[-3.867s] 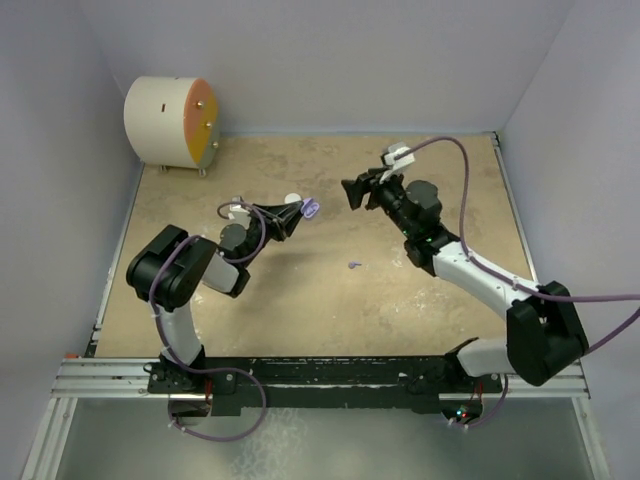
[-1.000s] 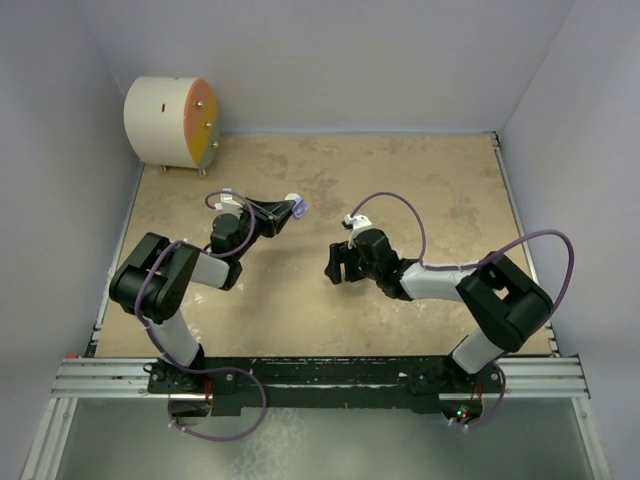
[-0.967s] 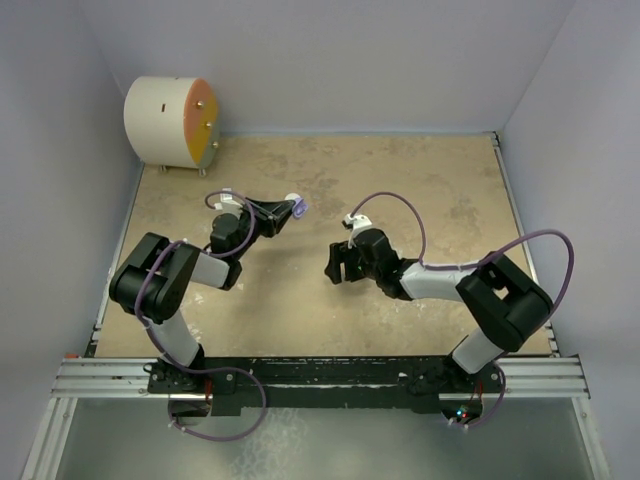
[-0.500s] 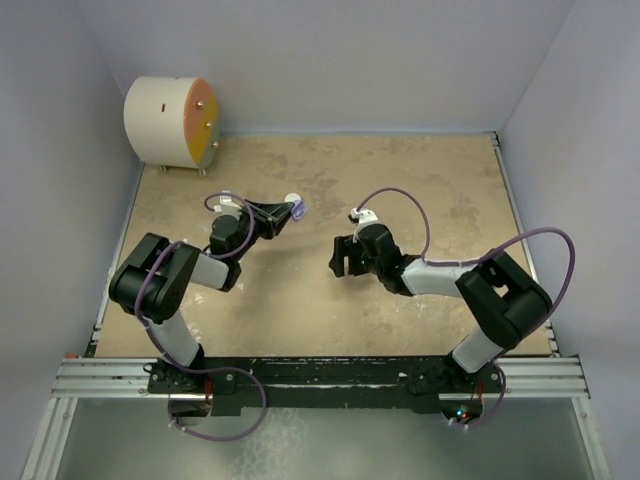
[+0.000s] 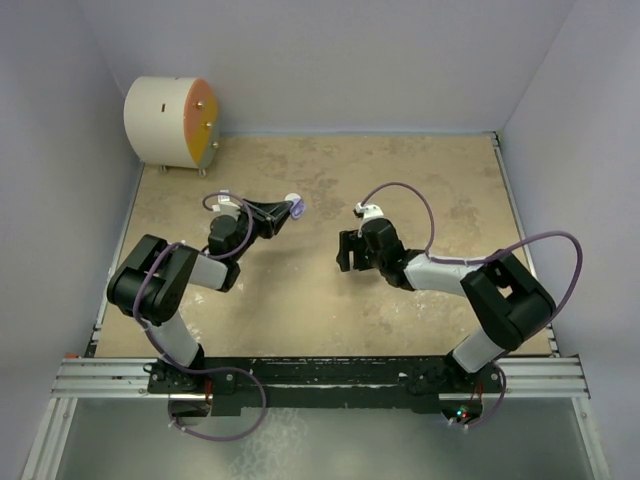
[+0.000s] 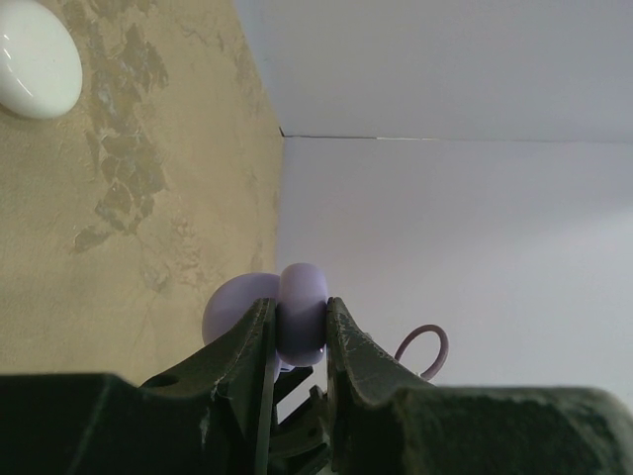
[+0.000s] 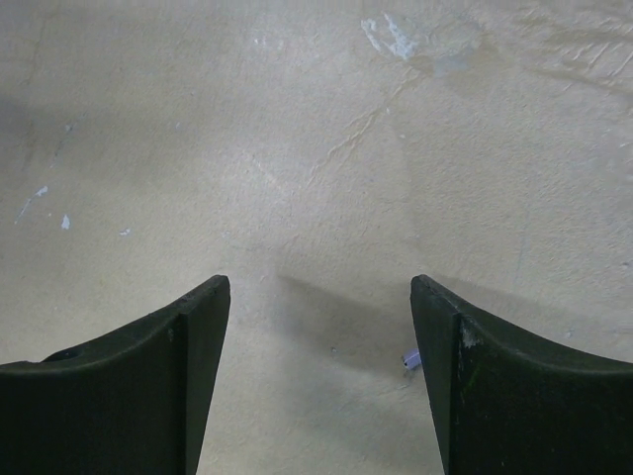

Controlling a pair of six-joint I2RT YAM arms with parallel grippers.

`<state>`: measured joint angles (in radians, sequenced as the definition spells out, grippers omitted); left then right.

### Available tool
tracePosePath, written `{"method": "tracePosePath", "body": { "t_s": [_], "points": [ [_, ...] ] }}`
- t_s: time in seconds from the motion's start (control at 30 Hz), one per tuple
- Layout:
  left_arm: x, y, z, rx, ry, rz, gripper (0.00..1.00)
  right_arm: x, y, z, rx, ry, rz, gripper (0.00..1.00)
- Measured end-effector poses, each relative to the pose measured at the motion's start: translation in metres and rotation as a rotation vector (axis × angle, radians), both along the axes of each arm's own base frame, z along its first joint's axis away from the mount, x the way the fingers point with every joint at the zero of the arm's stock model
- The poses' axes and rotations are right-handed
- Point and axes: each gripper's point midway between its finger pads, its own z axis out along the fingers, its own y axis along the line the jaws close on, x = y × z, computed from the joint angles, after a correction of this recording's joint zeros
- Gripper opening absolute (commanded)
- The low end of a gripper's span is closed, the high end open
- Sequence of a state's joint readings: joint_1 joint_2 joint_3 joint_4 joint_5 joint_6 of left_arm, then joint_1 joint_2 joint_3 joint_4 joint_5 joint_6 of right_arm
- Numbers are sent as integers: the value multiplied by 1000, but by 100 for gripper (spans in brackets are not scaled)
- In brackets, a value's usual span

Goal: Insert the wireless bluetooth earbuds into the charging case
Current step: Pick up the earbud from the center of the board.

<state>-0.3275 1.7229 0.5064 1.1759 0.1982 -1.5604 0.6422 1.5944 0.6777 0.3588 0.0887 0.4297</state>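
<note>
Left jaws: the left gripper [image 6: 300, 322] is shut tight on the case [image 6: 302, 292]; the two dark, matt fingers press its opposite faces, so it sits edge-on between their tips

Case: smooth lilac plastic, rounded like a fat pebble, with a soft sheen; just beyond the left-hand finger a second lilac rounded shape shows behind it; I cannot tell whether that is a hinged part of the same piece; nothing can be seen inside it from here

White disc: the white disc [image 6: 35, 57] is glossy, domed and round; it lies flat on the table well ahead of the left jaws and off to one side, apart from the case

Right jaws: the right gripper [image 7: 318, 285] stands wide open with nothing between its fingers; both are dark, blunt wedges with flat inner faces, held low over the table

Bud: one tiny lilac bud [image 7: 411, 360] lies on the table partly hidden behind one finger of the right jaws; too small to make out its shape

Table: the table [image 7: 297, 119] is tan and stone-like, mottled with fine cracks, pale scuffs and white flecks

Drum: the drum [image 5: 165, 120] is a large white cylinder lying on its side with a flat orange face, far beyond the left jaws in the back corner
</note>
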Motion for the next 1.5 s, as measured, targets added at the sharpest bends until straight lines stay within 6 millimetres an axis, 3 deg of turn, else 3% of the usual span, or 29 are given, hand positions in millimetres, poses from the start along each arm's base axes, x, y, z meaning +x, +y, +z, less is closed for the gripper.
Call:
{"method": "tracePosePath", "body": {
  "t_s": [0.3,0.4,0.77,1.0,1.5],
  "points": [
    [-3,1,2,-17,-7,0,0,21,6,43,-1,-74,-12,75],
    [-4,1,3,-22,-9,0,0,23,4,49,-18,-68,-25,70],
    [-7,-1,3,-27,-6,-16,0,12,-30,34,-168,36,-116,62],
    [-9,-3,8,-45,-17,-33,0,13,-34,40,-187,50,-145,58],
    [-10,-5,16,-82,-45,-46,0,12,-46,27,-210,97,-174,57]
  ]
}}
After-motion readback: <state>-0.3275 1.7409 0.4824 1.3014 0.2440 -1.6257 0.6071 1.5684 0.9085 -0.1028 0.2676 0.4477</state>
